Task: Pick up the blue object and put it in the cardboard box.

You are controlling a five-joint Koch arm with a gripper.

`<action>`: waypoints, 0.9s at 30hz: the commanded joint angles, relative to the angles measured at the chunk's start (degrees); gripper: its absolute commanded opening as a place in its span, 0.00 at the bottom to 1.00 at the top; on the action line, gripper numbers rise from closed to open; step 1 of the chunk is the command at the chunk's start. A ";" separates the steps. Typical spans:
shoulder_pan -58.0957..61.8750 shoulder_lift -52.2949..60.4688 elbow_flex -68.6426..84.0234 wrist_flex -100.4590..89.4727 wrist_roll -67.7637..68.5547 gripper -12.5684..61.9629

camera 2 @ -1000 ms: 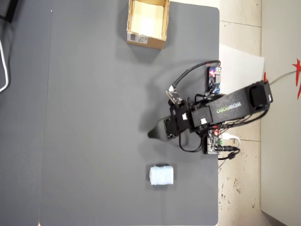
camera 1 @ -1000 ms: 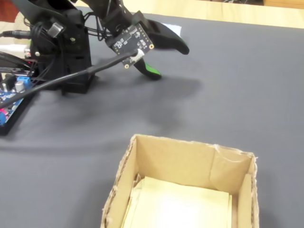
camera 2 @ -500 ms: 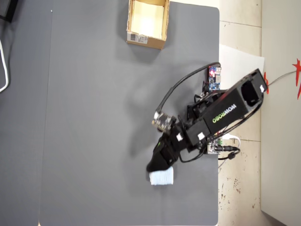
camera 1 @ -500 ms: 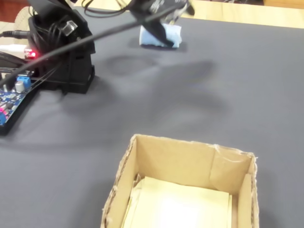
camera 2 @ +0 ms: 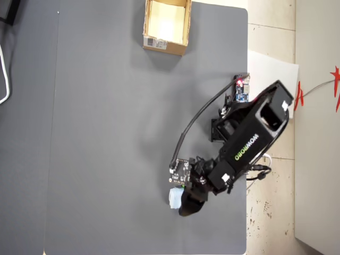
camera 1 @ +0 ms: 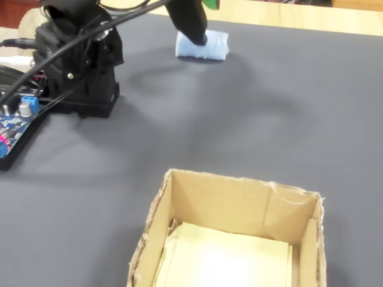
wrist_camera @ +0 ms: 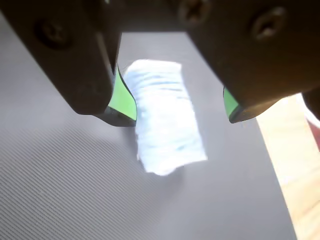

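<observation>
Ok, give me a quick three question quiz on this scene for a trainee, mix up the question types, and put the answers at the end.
1. True or false: the blue thread roll already lies inside the cardboard box.
2. Multiple choice: in the wrist view, where is the roll relative to the pincer? A) between its two green-tipped jaws, B) off to one side of both jaws, C) out of sight.
3. Fill in: in the overhead view, the box sits near the ___ edge of the grey mat, with the roll near the opposite edge.

Key: 1 false, since the roll lies on the mat far from the box. 2 A, with the jaws spread on either side of it. 3 top.
</observation>
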 commanded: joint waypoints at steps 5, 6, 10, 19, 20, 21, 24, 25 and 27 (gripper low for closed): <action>-0.88 -3.16 -4.92 -1.58 7.38 0.62; -0.79 -3.87 -4.13 -2.90 8.35 0.62; 0.26 -5.71 0.00 -8.79 14.77 0.58; 1.14 -8.88 1.93 -11.07 21.36 0.43; 1.14 -9.32 1.93 -12.13 21.36 0.40; 1.41 -9.76 2.02 -13.62 21.27 0.36; 1.67 -10.55 2.20 -18.28 21.01 0.26; 1.85 -10.63 2.20 -19.34 20.74 0.23; 2.02 -10.46 2.20 -20.04 19.78 0.23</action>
